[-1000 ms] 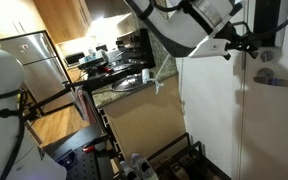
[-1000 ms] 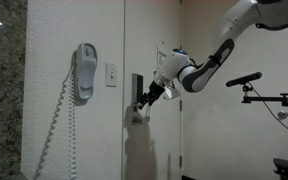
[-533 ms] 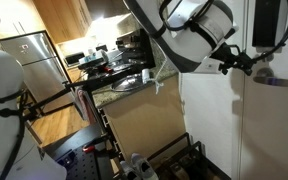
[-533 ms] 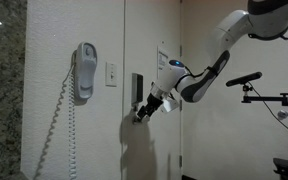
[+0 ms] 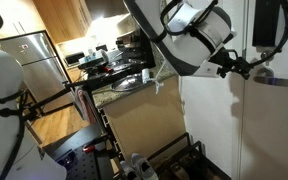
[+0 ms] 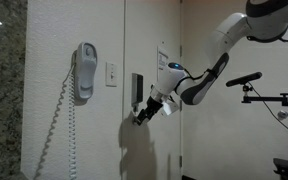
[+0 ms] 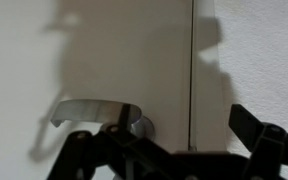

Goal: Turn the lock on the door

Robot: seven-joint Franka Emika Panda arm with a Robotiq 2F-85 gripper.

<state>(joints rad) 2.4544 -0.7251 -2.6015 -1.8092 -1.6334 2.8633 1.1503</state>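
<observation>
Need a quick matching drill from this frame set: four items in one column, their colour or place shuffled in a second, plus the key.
Things:
1. wall phone
2. lock
3. lever handle
4. fridge

Descriptions:
A. silver, curved, seen close up in the wrist view
B. stainless steel, in the kitchen background
C. black, tall rectangular box
D. pale, wall-mounted

Pairs: 1-D, 2-C, 3-A, 4-B
</observation>
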